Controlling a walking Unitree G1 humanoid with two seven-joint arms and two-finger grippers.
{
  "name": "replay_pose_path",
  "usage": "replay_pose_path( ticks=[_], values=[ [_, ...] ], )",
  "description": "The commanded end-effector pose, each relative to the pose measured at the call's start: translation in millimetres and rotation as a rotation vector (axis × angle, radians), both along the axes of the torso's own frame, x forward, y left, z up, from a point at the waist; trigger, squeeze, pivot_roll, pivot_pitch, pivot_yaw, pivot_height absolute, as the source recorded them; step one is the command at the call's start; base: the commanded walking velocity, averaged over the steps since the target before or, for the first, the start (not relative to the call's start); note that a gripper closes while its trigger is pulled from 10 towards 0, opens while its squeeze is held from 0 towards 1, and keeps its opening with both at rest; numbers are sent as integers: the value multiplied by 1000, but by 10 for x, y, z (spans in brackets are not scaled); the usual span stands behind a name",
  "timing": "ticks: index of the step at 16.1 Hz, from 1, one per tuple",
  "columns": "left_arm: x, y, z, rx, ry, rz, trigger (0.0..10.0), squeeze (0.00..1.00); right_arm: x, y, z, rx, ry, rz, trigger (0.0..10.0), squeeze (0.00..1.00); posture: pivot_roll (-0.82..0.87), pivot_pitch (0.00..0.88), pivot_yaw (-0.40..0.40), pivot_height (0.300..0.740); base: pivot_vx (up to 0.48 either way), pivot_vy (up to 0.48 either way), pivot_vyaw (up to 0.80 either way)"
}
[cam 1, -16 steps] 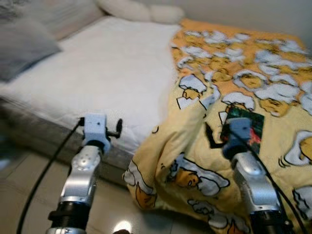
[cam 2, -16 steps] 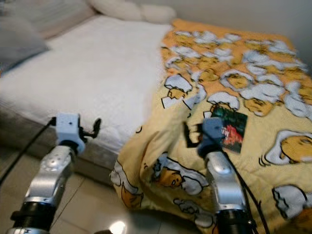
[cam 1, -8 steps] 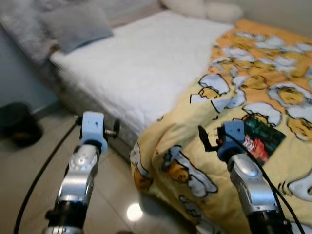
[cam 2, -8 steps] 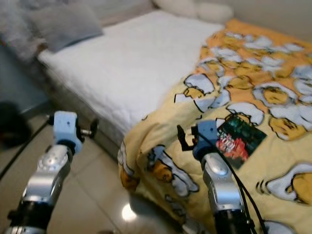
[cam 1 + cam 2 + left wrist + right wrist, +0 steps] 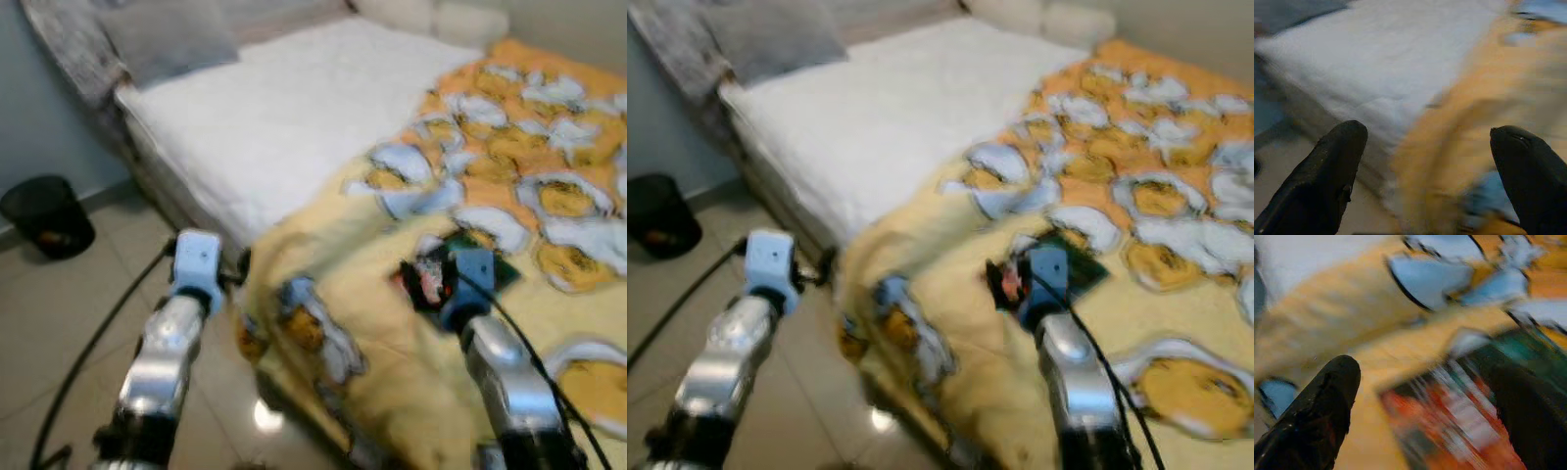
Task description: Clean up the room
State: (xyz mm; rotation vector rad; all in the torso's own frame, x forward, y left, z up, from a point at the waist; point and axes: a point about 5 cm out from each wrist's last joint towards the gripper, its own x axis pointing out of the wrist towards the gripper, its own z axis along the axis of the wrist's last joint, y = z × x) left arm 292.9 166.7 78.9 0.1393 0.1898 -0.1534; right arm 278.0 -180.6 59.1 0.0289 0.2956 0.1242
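1. A black bin (image 5: 46,215) is seen at far left on the floor, well apart from the bed; likely the destination for rubbish.
2. The left gripper (image 5: 1430,171) is held with fingers wide, empty, lower left, over the mattress (image 5: 294,117) edge; on the move.
3. A yellow blanket (image 5: 392,323) is draped off the bed at centre, hanging toward the floor.
4. The right gripper (image 5: 1425,406) is held spread, right of centre, just above a green-red packet (image 5: 1469,406) lying on the blanket; probably lined up for pickup. Contact cannot be told through blur.
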Motion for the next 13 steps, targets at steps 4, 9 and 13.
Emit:
replay_pose_path(
  ticks=[4, 9, 13],
  values=[
    [-117, -54, -41, 61, 35, -157, 10000, 1000, 122, 59, 68, 74, 8, 12, 10000, 0, 68, 0, 9, 740, 0, 0, 0],
    [-212, -213, -32, 109, 74, -423, 10000, 1000, 344, -105, -47, 156, 149, -184, 10000, 1000, 84, 0, -8, 740, 0, 0, 0],
    [-237, -245, -20, 101, 79, -468, 10000, 1000, 474, -213, -81, 305, 221, -321, 10000, 1000, 92, 0, -13, 740, 0, 0, 0]
  ],
)
